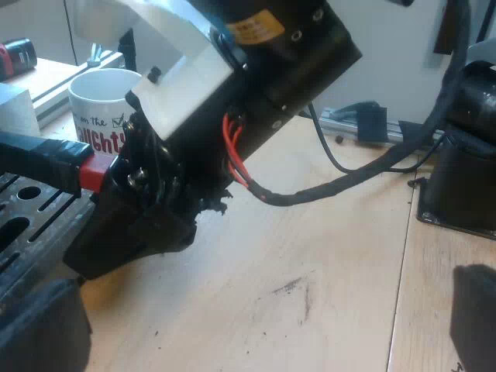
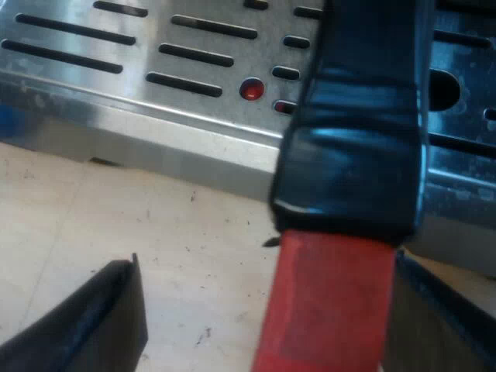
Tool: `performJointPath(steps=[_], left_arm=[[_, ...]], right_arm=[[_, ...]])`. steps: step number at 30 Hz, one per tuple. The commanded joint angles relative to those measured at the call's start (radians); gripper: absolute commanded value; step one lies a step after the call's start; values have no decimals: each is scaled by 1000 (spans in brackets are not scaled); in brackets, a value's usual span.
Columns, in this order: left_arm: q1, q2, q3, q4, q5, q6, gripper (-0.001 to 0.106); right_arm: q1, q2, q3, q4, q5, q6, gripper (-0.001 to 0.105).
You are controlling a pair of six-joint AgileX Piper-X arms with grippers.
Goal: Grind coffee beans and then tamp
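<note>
In the right wrist view, the holder's handle (image 2: 356,139) comes out over the edge of the slotted metal drip tray (image 2: 155,70). Its red end (image 2: 325,302) hangs above the pale wooden worktop (image 2: 116,209). The right gripper (image 2: 263,310) has its jaws released, one on each side of this red end. One finger (image 2: 442,325) is just beside the red, and I cannot tell if it touches. The other finger (image 2: 85,325) is well apart from it, with bare worktop between. A small red dot (image 2: 250,90) sits in one hole of the tray.

The left wrist view gives the wider scene. The right arm reaches down to the red end at the tray's edge, and the dark handle runs away from it above the slots. The metal part of the holder is hidden. A white mug (image 1: 97,108) with printed letters stands on the worktop just beyond that arm. The left gripper (image 1: 256,325) hangs over bare worktop near a dark scuff mark (image 1: 298,291). Its jaws are released, wide apart, and grasp nothing.
</note>
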Motion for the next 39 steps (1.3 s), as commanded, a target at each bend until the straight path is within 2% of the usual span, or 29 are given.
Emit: performJointPath(steps=[1,3,5,7,8,9,10,11,12,17,24,30,32,34,36,39], left_arm=[[-3,-4,-4,0,4,-5,98],[-3,-4,-4,0,4,-5,98],[-3,-4,-4,0,4,-5,98],[-3,-4,-4,0,4,-5,98],[-3,-4,-4,0,4,-5,98],[-3,-4,-4,0,4,-5,98],[-3,-4,-4,0,4,-5,98],[-3,-4,-4,0,4,-5,98],[-3,-4,-4,0,4,-5,98],[-3,-4,-4,0,4,-5,98],[-3,-4,-3,0,4,-5,98],[-3,-4,-3,0,-8,-5,98],[-3,-4,-3,0,-9,-5,98],[-3,-4,-3,0,-9,-5,98],[-3,-4,-3,0,-11,-5,98],[-3,-4,-3,0,-21,-5,98]], right_arm=[[-3,-2,-2,-13,0,-12,63],[-3,-2,-2,-13,0,-12,62],[-3,-2,-2,-13,0,-12,57],[-3,-2,-2,-13,8,-16,47],[-3,-2,-2,-13,8,-16,47],[-3,-2,-2,-13,15,-19,27],[-3,-2,-2,-13,15,-19,15],[-3,-2,-2,-13,15,-19,10],[-3,-2,-2,-13,15,-19,0],[0,-2,-2,-13,15,-50,0],[7,-31,-2,3,15,-50,0],[57,-63,-2,64,64,-48,0],[79,-63,-2,75,89,-34,0],[103,-63,-2,98,118,17,0],[123,-63,-2,110,169,41,0],[169,-66,-2,122,231,45,0]])
